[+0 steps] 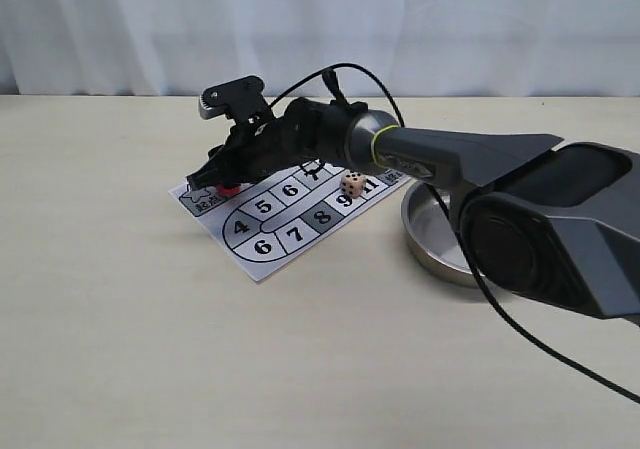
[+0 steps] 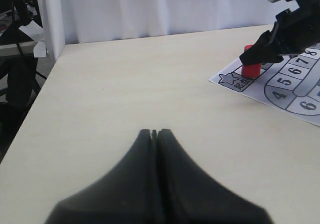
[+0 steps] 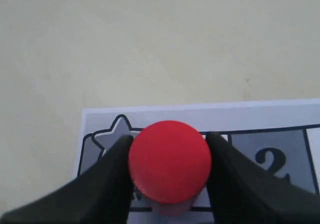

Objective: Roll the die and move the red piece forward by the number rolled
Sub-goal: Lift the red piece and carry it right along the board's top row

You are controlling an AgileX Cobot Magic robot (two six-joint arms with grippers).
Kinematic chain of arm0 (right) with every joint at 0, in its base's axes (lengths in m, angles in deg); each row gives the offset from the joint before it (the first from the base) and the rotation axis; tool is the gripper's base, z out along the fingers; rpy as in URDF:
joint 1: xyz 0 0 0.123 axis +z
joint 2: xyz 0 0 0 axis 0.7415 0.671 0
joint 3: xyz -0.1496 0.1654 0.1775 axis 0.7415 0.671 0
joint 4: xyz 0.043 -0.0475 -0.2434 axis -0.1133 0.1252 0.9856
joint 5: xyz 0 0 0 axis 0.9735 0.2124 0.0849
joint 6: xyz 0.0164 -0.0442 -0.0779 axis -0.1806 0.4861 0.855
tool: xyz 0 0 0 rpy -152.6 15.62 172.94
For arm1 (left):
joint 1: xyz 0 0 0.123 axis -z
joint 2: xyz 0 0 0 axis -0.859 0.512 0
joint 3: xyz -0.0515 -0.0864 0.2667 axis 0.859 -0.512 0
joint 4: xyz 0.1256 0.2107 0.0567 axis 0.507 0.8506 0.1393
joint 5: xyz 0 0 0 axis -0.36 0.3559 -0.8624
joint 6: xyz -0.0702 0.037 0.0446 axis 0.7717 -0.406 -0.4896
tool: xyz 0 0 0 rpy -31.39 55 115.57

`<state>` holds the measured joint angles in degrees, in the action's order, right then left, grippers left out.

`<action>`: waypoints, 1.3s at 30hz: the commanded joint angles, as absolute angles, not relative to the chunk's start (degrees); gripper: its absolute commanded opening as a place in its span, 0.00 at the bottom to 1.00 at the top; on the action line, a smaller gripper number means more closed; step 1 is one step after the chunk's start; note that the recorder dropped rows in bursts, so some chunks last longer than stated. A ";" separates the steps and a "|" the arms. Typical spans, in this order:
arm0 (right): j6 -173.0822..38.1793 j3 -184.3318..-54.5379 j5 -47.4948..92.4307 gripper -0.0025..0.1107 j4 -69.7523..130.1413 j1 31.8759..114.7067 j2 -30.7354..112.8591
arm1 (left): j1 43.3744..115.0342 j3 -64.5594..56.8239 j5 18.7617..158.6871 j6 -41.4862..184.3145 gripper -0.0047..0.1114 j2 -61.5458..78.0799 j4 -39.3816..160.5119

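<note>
The red piece (image 1: 229,188) stands upright just past the start square of the numbered paper board (image 1: 262,261), by the star mark. My right gripper (image 1: 215,181) reaches across to it, and its two black fingers press the piece's sides (image 3: 170,159), so it is shut on the piece. The left wrist view shows the same grip on the red piece (image 2: 251,67) from the side. On the board's far right end, near squares 9 and 11, lies the die (image 1: 352,184), a tan cube with dark pips. My left gripper (image 2: 154,132) is shut on nothing, well above bare table left of the board.
A round metal bowl (image 1: 430,239) sits on the table right of the board, partly under the right arm. A white curtain (image 1: 320,29) runs along the back. The table's left edge (image 2: 47,79) shows in the left wrist view.
</note>
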<state>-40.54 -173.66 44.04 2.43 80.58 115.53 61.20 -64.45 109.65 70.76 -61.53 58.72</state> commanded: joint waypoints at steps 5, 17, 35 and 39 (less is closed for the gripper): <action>-40.79 -173.53 54.21 0.06 4.37 77.27 109.95 | 61.19 -64.56 109.00 70.98 0.04 -61.55 58.35; -38.96 -173.53 56.76 0.06 3.18 71.59 109.54 | 61.19 -64.56 109.00 70.98 0.04 -61.55 58.47; -31.74 -169.86 40.73 0.06 -3.68 75.16 113.36 | 61.19 -64.56 109.00 70.98 0.04 -61.55 58.47; -31.74 -169.43 38.85 0.06 -3.68 75.49 114.56 | 61.19 -64.56 109.00 70.98 0.04 -61.55 58.47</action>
